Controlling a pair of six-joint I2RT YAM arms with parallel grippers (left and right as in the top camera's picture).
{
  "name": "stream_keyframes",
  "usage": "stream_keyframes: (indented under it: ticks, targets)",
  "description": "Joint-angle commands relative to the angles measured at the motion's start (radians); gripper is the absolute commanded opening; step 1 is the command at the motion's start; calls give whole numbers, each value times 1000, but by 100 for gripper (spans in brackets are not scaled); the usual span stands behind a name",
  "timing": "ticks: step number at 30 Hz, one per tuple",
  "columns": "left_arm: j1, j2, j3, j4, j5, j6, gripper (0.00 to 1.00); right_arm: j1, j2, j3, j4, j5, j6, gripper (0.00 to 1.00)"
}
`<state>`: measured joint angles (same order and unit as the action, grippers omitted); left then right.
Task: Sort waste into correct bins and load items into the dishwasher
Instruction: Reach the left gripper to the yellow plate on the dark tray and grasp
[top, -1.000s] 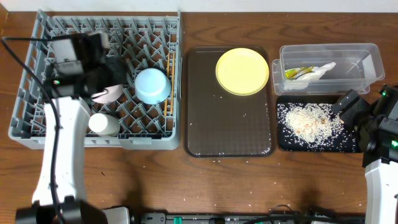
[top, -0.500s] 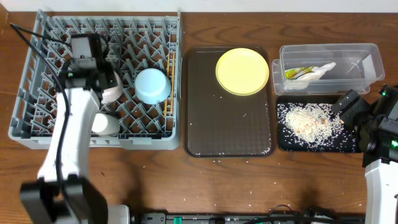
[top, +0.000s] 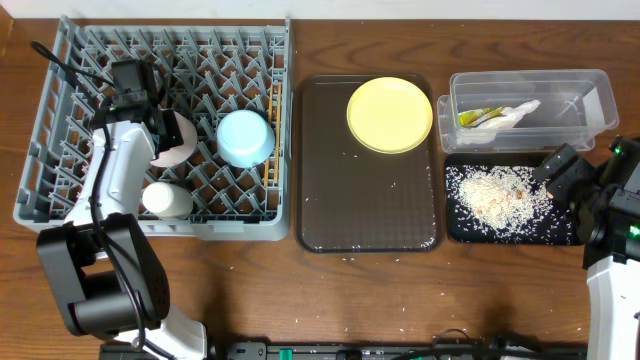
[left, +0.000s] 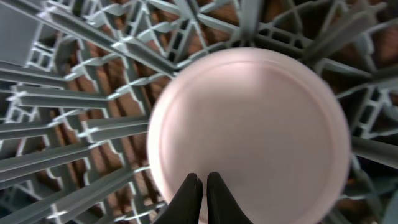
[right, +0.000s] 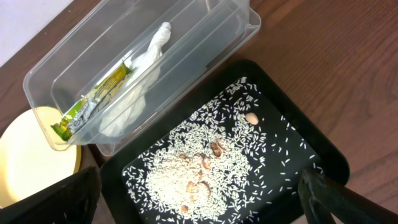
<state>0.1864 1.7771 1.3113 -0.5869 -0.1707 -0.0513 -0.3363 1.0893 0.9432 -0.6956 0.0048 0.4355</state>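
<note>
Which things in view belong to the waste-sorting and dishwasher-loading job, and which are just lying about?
Job: grey dish rack, pale pink bowl, light blue bowl, white cup, chopsticks, yellow plate, clear tub, napkin, wrapper, black tray, rice.

Lying about: brown serving tray, black hardware along the front edge.

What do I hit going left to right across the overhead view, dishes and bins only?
pale pink bowl → light blue bowl → yellow plate → clear tub. The black tray sits under the tub in the picture, so its place in the order is unclear and it is left out.
</note>
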Motion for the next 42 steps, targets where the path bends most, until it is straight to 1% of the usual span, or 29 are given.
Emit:
stream_keyframes:
  ticks: [1,2,3,5,6,7,9,11,14,16,17,18,19,20,22,24,27,31,35,38,42]
  targets:
    - [-1,-76,2,-3,175,9,17,-6,-3,11,-1,14,-6,99]
    - [-6,-99,2,-6,203,9,22,-6,-3,11,-1,14,-6,99]
    - [-21,-145,2,-10,262,8,27,-6,-3,11,-1,14,-6,99]
    - [-69,-214,2,-16,354,-1,32,-6,-3,11,-2,14,-6,99]
    - [-94,-234,2,-17,375,-10,34,-6,-3,11,-1,14,-6,99]
    - [-139,-256,2,-18,395,-32,40,-6,-3,11,-1,14,-6,99]
    - [-215,-268,2,-13,399,-68,46,-6,-3,11,-2,14,-6,99]
    - [-341,-246,2,23,398,-136,61,-6,-3,11,-1,14,-6,99]
    - [-491,-158,2,140,387,-200,66,-6,-3,11,-1,14,-6,99]
    - [-556,-89,2,221,387,-261,66,-6,-3,11,-2,14,-6,99]
    - [-588,-45,2,277,388,-315,66,-6,-3,11,-1,14,-6,99]
    - [-606,-18,2,313,388,-344,62,-6,-3,11,-1,14,-6,99]
    - [-639,34,2,387,388,-372,53,-6,-3,11,-1,14,-6,99]
    - [-658,67,2,436,389,-379,39,-6,-3,11,-1,14,-6,99]
    - [-697,138,2,533,388,-381,19,-6,-3,11,-1,14,-6,99]
    - [-728,200,2,603,388,-392,8,-6,-3,11,-1,14,-6,99]
    - [-759,283,2,680,388,-392,8,-6,-3,11,-1,14,-6,99]
    - [-766,348,2,692,394,-392,8,-6,-3,11,-2,14,-6,99]
    - [-767,365,2,642,450,-392,8,-6,-3,11,-1,14,-6,99]
    - [-768,364,2,592,549,-393,8,-6,-3,11,-2,14,-6,99]
    - [-768,362,2,506,634,-420,8,-6,-3,11,-2,14,-6,99]
